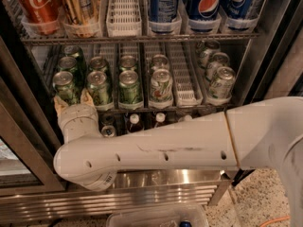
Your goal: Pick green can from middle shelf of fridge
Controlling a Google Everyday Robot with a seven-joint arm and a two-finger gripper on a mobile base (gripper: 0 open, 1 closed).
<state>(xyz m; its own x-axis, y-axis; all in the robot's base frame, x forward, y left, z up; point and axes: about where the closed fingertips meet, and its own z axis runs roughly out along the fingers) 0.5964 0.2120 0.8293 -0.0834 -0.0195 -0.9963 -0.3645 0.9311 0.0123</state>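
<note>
Camera view puts your pincer [72, 101] at centre left, spread wide around the base of the frontmost left green can [65, 84] on the middle shelf [189, 109]: approach looks done, so close squarely next, then withdraw.

Red cola can [35, 6], blue Pepsi cans [204, 4], bottles [135, 122]

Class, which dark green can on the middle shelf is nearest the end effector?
The leftmost front-row can: the end effector sits right at its base, while the other green cans stand farther right or behind.
</note>
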